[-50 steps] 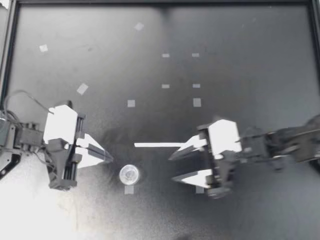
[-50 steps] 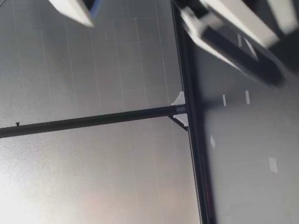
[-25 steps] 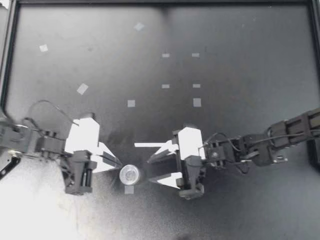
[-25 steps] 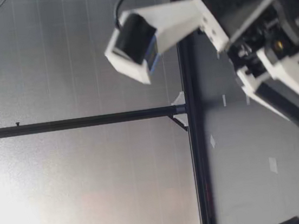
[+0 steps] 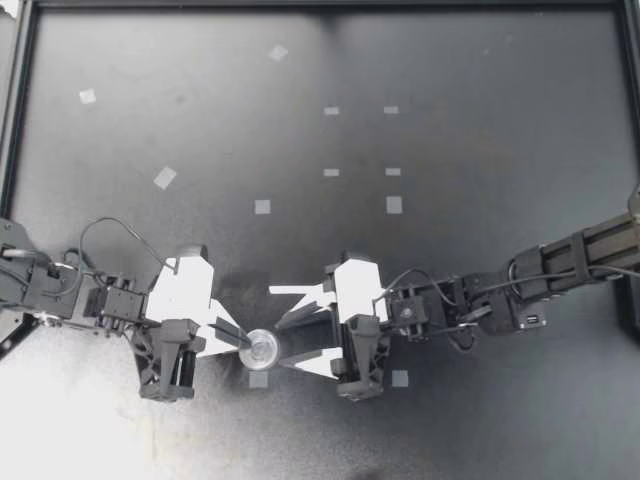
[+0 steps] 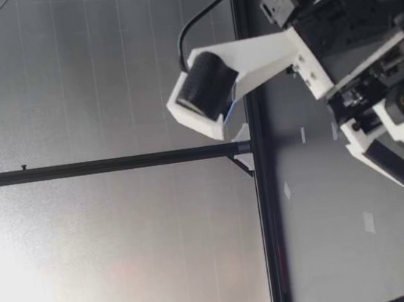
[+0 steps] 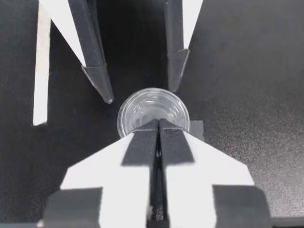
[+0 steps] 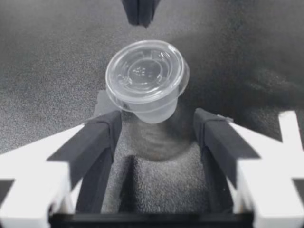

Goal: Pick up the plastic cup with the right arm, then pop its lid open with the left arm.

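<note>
A small clear cup (image 5: 262, 350) with a lid stands upright on the black table. My left gripper (image 5: 243, 343) is shut with nothing in it, and its joined tips (image 7: 159, 124) lie over the cup's (image 7: 152, 110) near edge. From the other side my right gripper (image 5: 280, 343) stands open. Its two dark fingertips (image 8: 110, 124) sit just short of the cup (image 8: 145, 76), one to each side, apart from it. In the low view my right arm (image 6: 352, 51) hangs over the table with its wrist camera (image 6: 205, 84) toward the wall.
A white strip (image 5: 300, 290) lies on the table just beyond the right gripper. Small tape squares (image 5: 394, 205) dot the mat, one (image 5: 258, 379) right beside the cup. A black frame (image 5: 20, 120) borders the table.
Both arms have closed in on the cup: the right gripper moved far toward the left, the left gripper moved toward the right. The cup has stayed put.
</note>
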Action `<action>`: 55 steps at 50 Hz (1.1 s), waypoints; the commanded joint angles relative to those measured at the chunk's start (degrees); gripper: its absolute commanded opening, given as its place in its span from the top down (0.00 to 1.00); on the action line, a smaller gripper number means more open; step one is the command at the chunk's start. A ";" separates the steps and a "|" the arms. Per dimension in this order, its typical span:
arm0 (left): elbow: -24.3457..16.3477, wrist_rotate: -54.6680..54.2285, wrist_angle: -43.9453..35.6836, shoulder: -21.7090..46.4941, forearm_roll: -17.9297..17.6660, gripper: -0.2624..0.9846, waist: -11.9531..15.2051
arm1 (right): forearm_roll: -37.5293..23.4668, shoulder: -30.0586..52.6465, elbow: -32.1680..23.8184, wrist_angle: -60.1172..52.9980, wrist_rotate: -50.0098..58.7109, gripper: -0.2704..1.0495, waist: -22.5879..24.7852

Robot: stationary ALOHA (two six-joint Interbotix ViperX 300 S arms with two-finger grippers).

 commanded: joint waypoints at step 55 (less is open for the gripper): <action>-0.35 -0.09 -1.85 2.55 0.18 0.81 -0.18 | -0.35 1.76 -4.13 0.44 0.00 0.33 0.62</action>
